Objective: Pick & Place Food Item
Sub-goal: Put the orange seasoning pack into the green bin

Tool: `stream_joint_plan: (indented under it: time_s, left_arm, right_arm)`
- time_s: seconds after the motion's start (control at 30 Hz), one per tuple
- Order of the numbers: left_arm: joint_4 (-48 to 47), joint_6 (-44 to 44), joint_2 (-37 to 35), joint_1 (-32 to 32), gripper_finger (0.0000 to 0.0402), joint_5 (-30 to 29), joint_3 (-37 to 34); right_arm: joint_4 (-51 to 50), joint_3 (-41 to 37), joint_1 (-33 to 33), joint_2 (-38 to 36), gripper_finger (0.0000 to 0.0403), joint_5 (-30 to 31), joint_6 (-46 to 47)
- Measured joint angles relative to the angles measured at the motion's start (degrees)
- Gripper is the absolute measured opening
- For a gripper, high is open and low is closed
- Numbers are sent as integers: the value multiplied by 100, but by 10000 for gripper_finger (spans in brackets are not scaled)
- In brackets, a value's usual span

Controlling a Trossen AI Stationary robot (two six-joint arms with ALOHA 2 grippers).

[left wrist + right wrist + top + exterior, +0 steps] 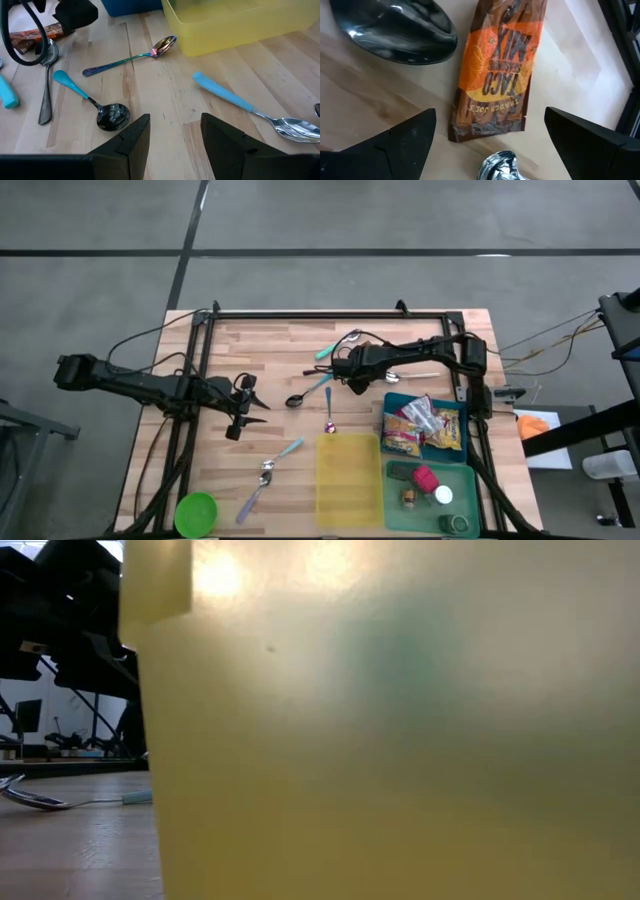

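A brown and orange taco seasoning packet (pixel 495 70) lies flat on the wooden table, toward the far right. My right gripper (pixel 487 127) hovers open just above the packet's near end, one finger on either side, touching nothing. In the high view that gripper (pixel 352 378) covers the packet. In the left wrist view the packet (pixel 30 37) shows partly under the right arm. My left gripper (pixel 245 410) waits open over the table's left middle, with nothing between its fingers (pixel 132 142).
Beside the packet lie a dark spoon (pixel 395 30) and a silver spoon (pixel 500 165). Several more spoons (pixel 310 392) are scattered mid-table. A yellow bin (pixel 348 478), a blue tray of snack bags (pixel 392 402), a green tray (pixel 392 498) and a green bowl (pixel 196 513) stand near the front.
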Motion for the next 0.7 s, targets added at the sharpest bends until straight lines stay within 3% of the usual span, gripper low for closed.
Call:
stream_joint_plan:
  time_s: [0.7]
  left_arm:
    - [0, 0, 2, 0, 174, 0, 0]
  right_arm:
    - [289, -265, -172, -4, 370, -127, 55]
